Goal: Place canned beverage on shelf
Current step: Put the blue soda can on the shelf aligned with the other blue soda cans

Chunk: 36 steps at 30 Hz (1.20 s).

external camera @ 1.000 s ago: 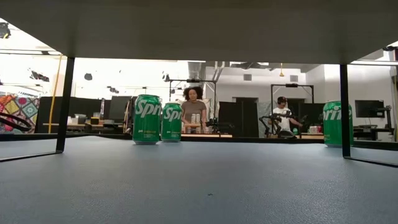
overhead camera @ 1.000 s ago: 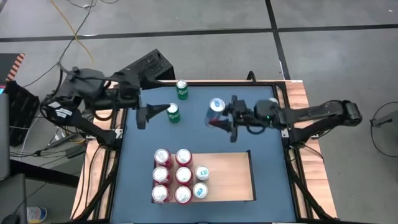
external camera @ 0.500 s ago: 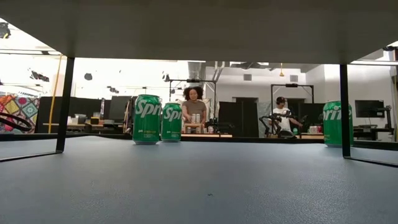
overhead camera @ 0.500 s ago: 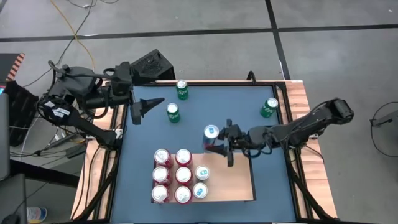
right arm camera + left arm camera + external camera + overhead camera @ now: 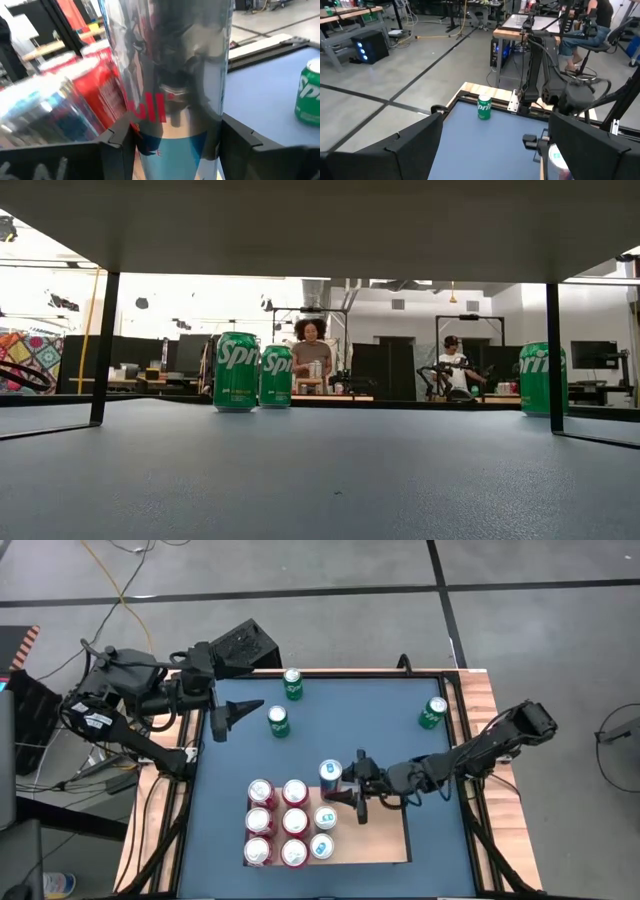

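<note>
A slim silver-blue can point(image 5: 330, 776) is kept clamped upright in the right gripper point(image 5: 348, 791) at the shelf point(image 5: 375, 825) edge's 12 o'clock for slotting beside the rows, while the left gripper point(image 5: 232, 714) is parked wide open, holding nothing.

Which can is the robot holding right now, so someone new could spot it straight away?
Find the pale wooden shelf lying on the blue table. At the middle of its far edge, the right gripper grips a slim silver-and-blue can. Unlike the red cans packed beside it and the green cans farther back, it sits between the gripper's dark fingers.
</note>
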{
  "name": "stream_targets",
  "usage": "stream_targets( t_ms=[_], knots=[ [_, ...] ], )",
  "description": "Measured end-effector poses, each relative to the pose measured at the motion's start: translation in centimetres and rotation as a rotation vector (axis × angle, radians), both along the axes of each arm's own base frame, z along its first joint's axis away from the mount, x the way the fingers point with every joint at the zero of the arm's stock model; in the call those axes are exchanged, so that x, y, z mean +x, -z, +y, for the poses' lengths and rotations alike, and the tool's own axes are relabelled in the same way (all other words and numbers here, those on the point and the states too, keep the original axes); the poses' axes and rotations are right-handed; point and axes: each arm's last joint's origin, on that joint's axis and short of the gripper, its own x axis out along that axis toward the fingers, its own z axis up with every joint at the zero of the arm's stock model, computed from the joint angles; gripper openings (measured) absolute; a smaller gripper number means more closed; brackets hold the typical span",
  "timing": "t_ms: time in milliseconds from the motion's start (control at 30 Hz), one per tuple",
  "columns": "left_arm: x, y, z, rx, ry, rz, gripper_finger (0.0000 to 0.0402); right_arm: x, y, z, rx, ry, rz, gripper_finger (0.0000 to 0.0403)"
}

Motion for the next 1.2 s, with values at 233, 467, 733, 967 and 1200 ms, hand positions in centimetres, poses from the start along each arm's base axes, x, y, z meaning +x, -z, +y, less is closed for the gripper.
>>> stream_targets(
  t_ms=[233, 467, 733, 967, 1200],
  knots=[
    [0.0, 0.1, 0.0, 0.011, 0.003, 0.012, 0.0352, 0.3, 0.4, 0.1, -0.003, -0.009, 0.008, 0.0203],
    [0.0, 0.1, 0.0, 0.022, 0.005, 0.016, 0.0352, 0.2, 0.8, 0.0, -0.021, -0.075, 0.018, 0.0213],
    [0.0, 0.1, 0.0, 0.025, -0.006, 0.016, 0.0352, 0.3, 0.9, -0.1, -0.079, -0.104, 0.025, 0.0225],
    [0.0, 0.1, 0.1, 0.025, -0.016, 0.015, 0.0352, 0.4, 1.0, -0.1, -0.135, -0.113, 0.025, 0.0225],
    [0.0, 0.1, 0.1, 0.025, -0.024, 0.012, 0.0352, 0.5, 2.2, -0.3, -0.116, -0.098, -0.076, 0.0226]
  ],
)
